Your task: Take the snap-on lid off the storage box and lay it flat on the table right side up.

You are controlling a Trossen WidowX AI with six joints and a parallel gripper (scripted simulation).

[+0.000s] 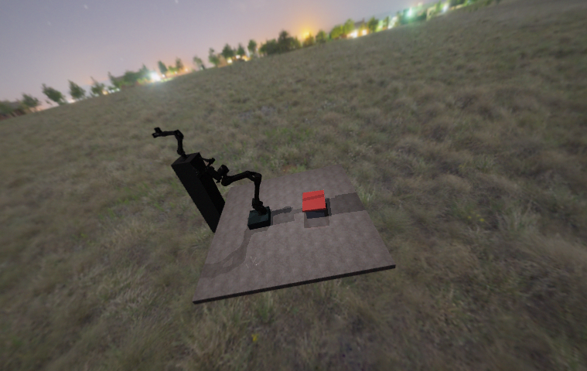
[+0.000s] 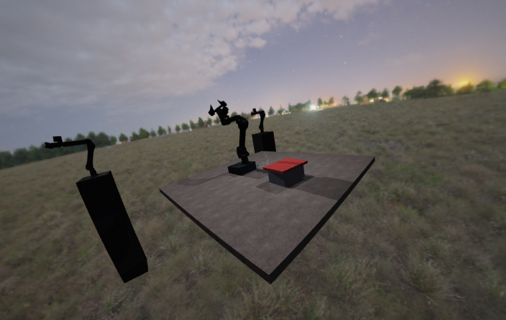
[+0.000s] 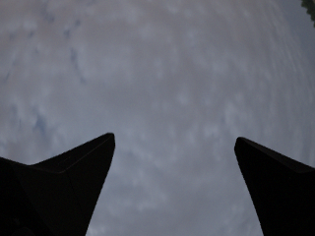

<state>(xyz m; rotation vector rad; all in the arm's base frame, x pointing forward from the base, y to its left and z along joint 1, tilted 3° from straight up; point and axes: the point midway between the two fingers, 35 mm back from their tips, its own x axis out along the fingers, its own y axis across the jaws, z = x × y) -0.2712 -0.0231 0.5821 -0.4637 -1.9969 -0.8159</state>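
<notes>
On the tabletop [image 1: 282, 257] [image 2: 263, 226], the box [image 1: 317, 214] [image 2: 286, 177] supports its red lid [image 1: 313, 200] [image 2: 286, 165]; your claw [image 2: 215, 105] [image 3: 177, 142] gapes empty, turned skyward, probably parked before reaching in!

The brownish-grey table [image 1: 282, 257] [image 2: 263, 222] carries a dark storage box [image 1: 317, 213] [image 2: 286, 177] and the arm's dark base [image 1: 259, 223] [image 2: 236, 171].

Black jointed arm [image 1: 257, 187] [image 2: 242, 134], slim links, chunky joints, dark boxy base [image 1: 253, 225] [image 2: 233, 171], black tapering fingertips
</notes>
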